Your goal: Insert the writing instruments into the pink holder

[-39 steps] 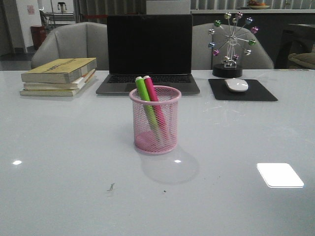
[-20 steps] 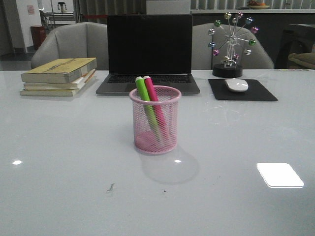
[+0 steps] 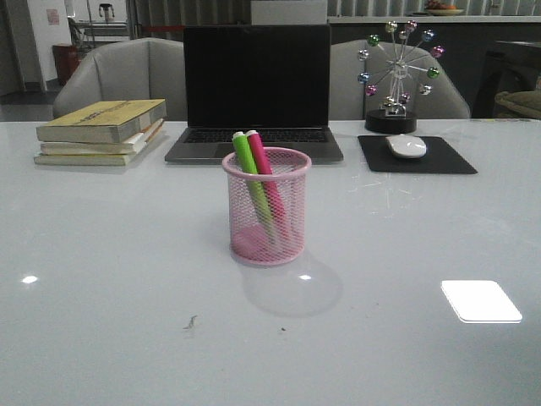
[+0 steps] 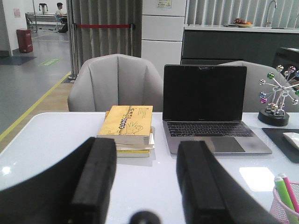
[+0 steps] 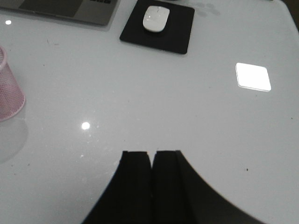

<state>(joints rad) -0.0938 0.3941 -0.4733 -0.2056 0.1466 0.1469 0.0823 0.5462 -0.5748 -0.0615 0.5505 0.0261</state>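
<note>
Table (image 3: 101,254): holder (image 3: 266,211), laptop (image 3: 256,93), books (image 3: 101,131), mousepad (image 3: 416,156)

In the front view neither arm appears. The mesh of the pink holder (image 3: 267,218) veils the lower parts of the green marker (image 3: 251,173) and pink marker (image 3: 263,165). The left wrist view's edge cuts the holder and the mouse pad (image 4: 283,142). The right wrist view crops the holder and the laptop (image 5: 65,9).

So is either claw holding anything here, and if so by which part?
Nothing is held. The left claw is open and empty, the right claw is shut on nothing, and both markers stand in the pink holder.
</note>
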